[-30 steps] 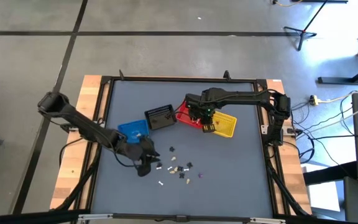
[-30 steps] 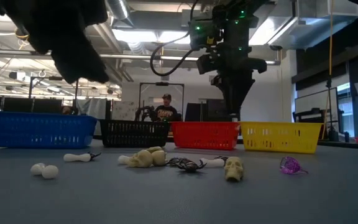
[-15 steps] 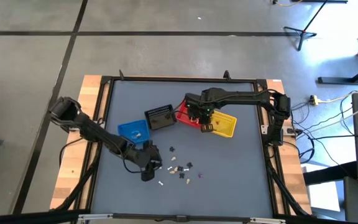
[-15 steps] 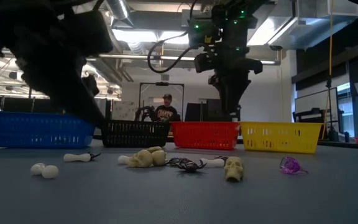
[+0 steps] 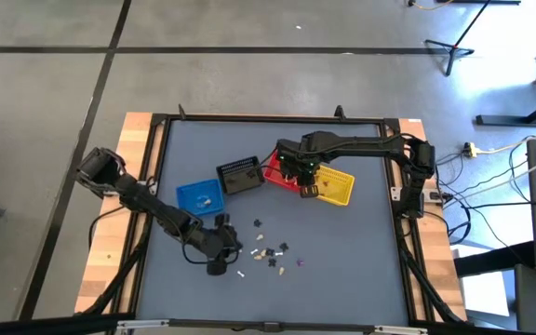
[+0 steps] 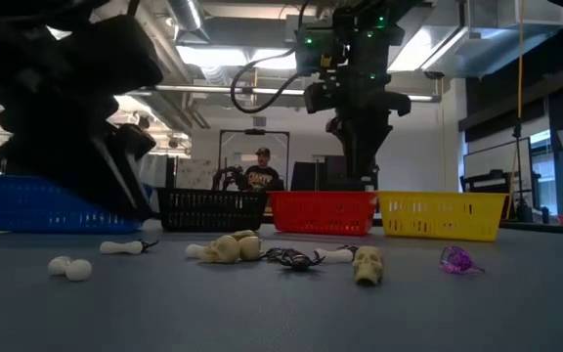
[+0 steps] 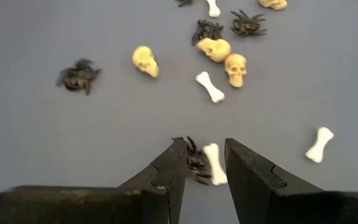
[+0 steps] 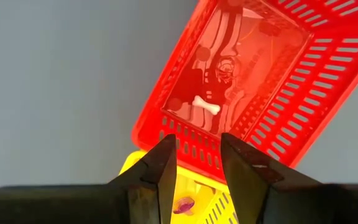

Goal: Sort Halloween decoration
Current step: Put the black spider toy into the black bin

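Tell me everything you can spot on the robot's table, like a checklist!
Surface: grey table with a black frame and wooden edges.
Job's things: loose trinkets in one patch, seen as skulls, bones and black spiders in the left wrist view; a purple trinket at the patch's edge; one bone lies in the red basket.
Also for the job: blue basket, black basket, yellow basket.
Grippers: left gripper open, low over a spider and bone; right gripper open, above where the red and yellow baskets meet.
Cables: several on the floor to the right.
Surroundings: a person far behind the table; concrete floor.
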Robot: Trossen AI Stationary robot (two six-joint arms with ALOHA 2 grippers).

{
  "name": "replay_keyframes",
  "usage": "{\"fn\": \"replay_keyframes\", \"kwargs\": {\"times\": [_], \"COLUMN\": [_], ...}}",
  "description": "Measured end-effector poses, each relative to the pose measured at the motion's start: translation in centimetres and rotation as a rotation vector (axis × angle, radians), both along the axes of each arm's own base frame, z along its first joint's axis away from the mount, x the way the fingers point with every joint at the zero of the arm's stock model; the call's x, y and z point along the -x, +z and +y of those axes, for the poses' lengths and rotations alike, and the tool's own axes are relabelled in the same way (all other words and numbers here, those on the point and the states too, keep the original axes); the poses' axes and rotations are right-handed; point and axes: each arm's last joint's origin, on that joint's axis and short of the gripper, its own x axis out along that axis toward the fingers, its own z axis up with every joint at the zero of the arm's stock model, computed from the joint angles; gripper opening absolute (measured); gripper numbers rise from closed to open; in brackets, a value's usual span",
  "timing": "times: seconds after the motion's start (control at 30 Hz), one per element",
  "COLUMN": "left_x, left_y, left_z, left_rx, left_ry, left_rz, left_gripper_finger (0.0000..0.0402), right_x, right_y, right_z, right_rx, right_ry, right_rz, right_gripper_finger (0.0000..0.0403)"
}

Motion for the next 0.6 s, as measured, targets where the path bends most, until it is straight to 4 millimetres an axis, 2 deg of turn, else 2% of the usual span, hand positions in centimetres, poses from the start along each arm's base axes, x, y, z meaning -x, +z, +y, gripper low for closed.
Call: {"fn": "replay_keyframes", "kwargs": {"times": [0.27, 0.6], "left_x": [-0.1, -0.2], "left_y": [-1.4, -1.7], "left_z": [0.0, 0.1], "left_rx": [-0.041, -0.068], "left_ry": [0.013, 0.033], "left_rz": [0.038, 0.037], "left_gripper_finger": [0.0102, 0.0102], "right_x": [0.0, 0.0], "right_y": [0.0, 0.0], "right_z": [0.1, 0.1], "right_rx": [-0.033, -0.040], "right_ry": [0.005, 0.007], "right_rz": [-0.007, -0.010], "right_gripper_finger": [0.0124, 0.0124]}}
